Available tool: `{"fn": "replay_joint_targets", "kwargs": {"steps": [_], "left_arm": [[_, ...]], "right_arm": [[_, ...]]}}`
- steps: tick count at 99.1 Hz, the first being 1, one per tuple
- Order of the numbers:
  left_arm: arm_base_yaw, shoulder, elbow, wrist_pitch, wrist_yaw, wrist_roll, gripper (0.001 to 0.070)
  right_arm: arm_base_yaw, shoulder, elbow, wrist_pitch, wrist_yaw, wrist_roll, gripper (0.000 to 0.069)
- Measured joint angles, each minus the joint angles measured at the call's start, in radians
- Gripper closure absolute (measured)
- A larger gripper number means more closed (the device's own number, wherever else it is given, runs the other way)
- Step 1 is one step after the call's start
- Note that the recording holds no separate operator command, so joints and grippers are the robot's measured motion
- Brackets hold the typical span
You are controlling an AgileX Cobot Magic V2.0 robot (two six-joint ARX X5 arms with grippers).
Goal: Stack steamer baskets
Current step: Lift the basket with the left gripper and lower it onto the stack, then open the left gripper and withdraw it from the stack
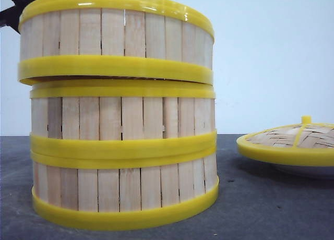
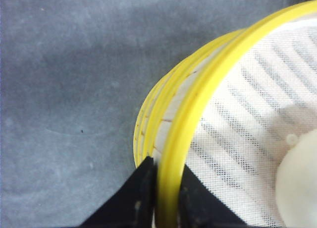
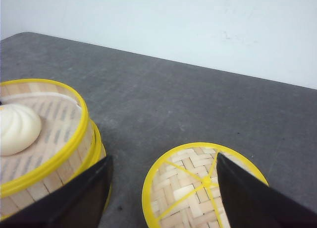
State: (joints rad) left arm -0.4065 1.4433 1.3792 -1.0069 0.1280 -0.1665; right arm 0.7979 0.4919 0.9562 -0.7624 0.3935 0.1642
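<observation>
Grey tabletop (image 1: pixel 271 208) bore three stacked baskets (image 1: pixel 122 146); left gripper (image 2: pixel 166 198) clamped the top basket (image 1: pixel 117 39) rim, right gripper (image 3: pixel 163 188) gaped wide above the lid (image 3: pixel 198 183).

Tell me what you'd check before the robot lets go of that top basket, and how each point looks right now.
1. Left gripper clamped on the top basket rim: ok.
2. Top basket level on the middle basket: not ok, left side overhangs with a gap.
3. Middle basket seated on the bottom basket: ok.
4. Bun stays inside: ok.
5. Right gripper open, above the lid: ok.
6. Top basket fully down: cannot tell.
</observation>
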Motion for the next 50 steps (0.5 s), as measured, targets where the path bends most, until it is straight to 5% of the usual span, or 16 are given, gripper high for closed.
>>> {"fn": "replay_joint_targets", "kwargs": {"steps": [50], "left_arm": [[-0.002,0.015,0.000,0.040,-0.001,0.002,0.0684]], "right_arm": [[0.000,0.000,0.000,0.000,0.000,0.000,0.0289]]}}
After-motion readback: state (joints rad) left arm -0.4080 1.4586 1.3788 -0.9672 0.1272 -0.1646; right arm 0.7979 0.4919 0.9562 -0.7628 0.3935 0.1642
